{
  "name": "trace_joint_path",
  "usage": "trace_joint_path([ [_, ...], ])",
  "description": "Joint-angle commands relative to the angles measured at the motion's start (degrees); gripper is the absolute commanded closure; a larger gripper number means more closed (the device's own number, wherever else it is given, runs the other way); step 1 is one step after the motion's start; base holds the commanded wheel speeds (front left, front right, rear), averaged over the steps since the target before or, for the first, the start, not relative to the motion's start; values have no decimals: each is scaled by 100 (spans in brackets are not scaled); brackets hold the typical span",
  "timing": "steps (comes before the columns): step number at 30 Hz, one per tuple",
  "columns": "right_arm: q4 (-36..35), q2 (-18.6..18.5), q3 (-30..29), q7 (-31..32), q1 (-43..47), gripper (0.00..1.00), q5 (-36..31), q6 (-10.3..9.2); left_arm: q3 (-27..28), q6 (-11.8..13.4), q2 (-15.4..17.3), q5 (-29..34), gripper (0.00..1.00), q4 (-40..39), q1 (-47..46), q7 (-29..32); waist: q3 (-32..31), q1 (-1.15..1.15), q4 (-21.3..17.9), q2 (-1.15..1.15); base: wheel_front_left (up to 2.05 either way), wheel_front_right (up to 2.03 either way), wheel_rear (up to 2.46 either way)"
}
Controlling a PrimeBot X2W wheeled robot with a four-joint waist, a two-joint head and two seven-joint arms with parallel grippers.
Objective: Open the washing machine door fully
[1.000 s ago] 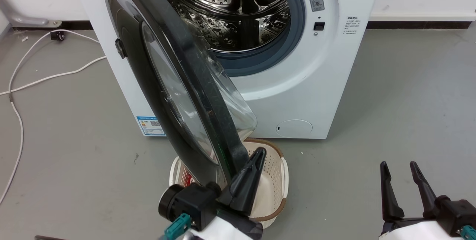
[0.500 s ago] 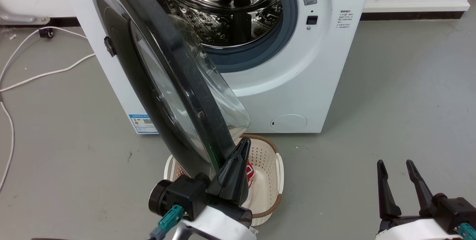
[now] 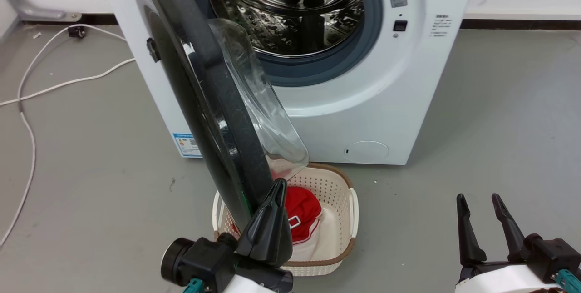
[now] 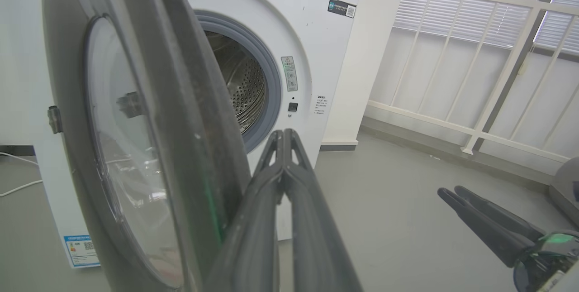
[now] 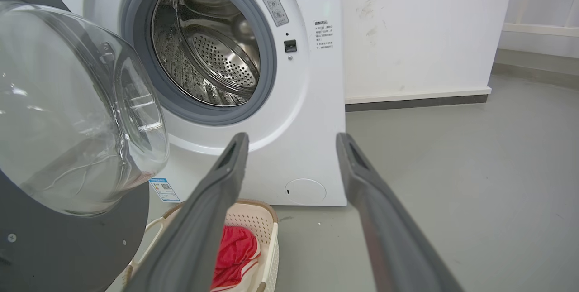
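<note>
The washing machine door (image 3: 218, 116) stands swung out from the white machine (image 3: 390, 111), edge-on to the head view, its clear glass bowl (image 3: 265, 120) bulging toward the drum (image 3: 295, 7). My left gripper (image 3: 278, 186) is shut with nothing between its fingers, its tips against the inner side of the door's lower rim. In the left wrist view the shut fingers (image 4: 284, 134) lie just right of the door (image 4: 149, 138). My right gripper (image 3: 477, 200) hangs open at the lower right, apart from the machine. In the right wrist view the gripper (image 5: 291, 140) faces the opening, with the door (image 5: 77, 115) at left.
A cream perforated basket (image 3: 350, 188) holding a red cloth (image 3: 302, 211) sits on the grey floor under the door's lower edge. White cables (image 3: 32, 138) trail across the floor at left. A white railing (image 4: 493, 79) runs to the right of the machine.
The head camera has shifted. The door stands more edge-on, swung further to the left, uncovering more of the red cloth. My left gripper has kept to the rim and sits further left in view.
</note>
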Motion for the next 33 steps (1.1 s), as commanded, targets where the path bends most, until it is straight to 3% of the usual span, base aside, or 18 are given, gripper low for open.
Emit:
trace_joint_path([
  [1, 7, 15, -7, -35, -22, 0, -2, -3, 160, 117, 113, 25, 100, 54, 80, 21, 14, 0, 57, 0, 0, 0, 0],
  [8, 36, 15, -77, -6, -9, 0, -72, -3, 176, 296, 180, 108, 100, -337, 389, -3, 25, 0, 418, 0, 0, 0, 0],
  [18, 42, 13, -205, 102, 27, 0, -95, -3, 186, 420, 266, 241, 100, -844, 529, -141, 80, 0, 1314, 0, 0, 0, 0],
  [28, 17, 12, -236, 138, -43, 0, -117, -4, 473, 560, 371, 71, 100, -548, 640, -90, 92, 0, 1842, 0, 0, 0, 0],
  [33, -4, 12, -305, 163, -7, 0, -132, -4, 901, 696, 434, -156, 100, -290, 710, -240, 126, 0, 2090, 0, 0, 0, 0],
])
